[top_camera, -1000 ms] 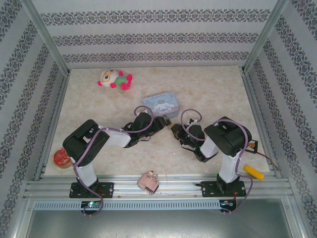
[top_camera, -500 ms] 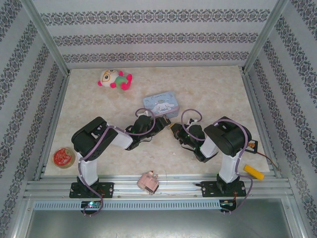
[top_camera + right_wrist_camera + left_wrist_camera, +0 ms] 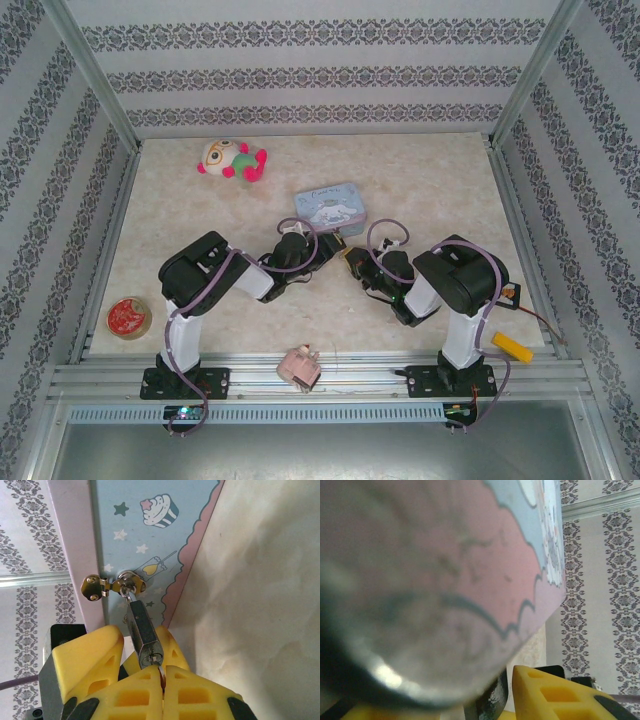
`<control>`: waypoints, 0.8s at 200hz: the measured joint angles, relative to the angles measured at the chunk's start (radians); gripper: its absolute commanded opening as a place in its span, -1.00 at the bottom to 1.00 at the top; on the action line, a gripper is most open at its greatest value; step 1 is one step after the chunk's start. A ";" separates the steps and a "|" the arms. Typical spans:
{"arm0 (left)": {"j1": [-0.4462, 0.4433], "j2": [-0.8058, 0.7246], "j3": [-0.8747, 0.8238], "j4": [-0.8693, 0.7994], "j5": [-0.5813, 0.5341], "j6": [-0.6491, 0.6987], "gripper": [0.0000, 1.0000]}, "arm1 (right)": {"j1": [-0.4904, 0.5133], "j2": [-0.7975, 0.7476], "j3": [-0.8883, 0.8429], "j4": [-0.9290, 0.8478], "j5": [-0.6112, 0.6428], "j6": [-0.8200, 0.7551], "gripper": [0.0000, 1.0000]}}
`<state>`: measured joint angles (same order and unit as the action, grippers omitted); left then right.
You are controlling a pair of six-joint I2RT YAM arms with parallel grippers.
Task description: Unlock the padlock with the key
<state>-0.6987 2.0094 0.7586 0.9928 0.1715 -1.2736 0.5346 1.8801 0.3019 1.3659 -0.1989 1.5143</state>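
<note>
The pale blue cartoon tin [image 3: 330, 208] lies mid-table. In the right wrist view the small metal padlock [image 3: 142, 630] hangs from the tin's brass clasp [image 3: 97, 586], with its keyhole end facing the camera. My right gripper [image 3: 162, 680] is shut on the thin key [image 3: 161, 671], whose blade sits in the keyhole. My left gripper [image 3: 135, 640] reaches in from the left and straddles the padlock body. One of its yellow fingers [image 3: 87, 652] stands a sliver off the padlock. In the left wrist view the tin [image 3: 445, 570] is blurred and very close.
A plush toy [image 3: 232, 160] lies at the back left. A red round tin [image 3: 128, 317] sits at the near left edge. A pink blocky object [image 3: 299, 366] rests on the front rail, and a yellow block [image 3: 512, 347] is at the near right. Metal frame posts and patterned walls enclose the table.
My left arm has pushed right toward the tin, and its fingers have narrowed around the padlock. The tin has shifted slightly right and back. The right arm has stayed put.
</note>
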 measured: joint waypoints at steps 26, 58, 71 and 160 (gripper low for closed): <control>0.000 0.014 0.008 0.022 0.001 -0.016 -0.32 | 0.000 0.000 0.003 0.000 0.000 0.006 -1.00; 0.000 0.020 0.011 0.034 0.004 -0.024 -0.33 | 0.000 0.000 0.003 0.000 0.000 0.007 -1.00; 0.000 0.021 0.011 0.039 0.005 -0.026 -0.33 | 0.000 -0.001 0.003 0.000 0.000 0.008 -1.00; 0.000 0.058 0.026 0.081 0.021 -0.060 -0.50 | 0.000 -0.019 0.003 -0.009 0.009 0.021 -1.00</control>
<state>-0.6991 2.0670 0.7845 1.0737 0.1925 -1.3334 0.5346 1.8606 0.3046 1.3571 -0.1898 1.5356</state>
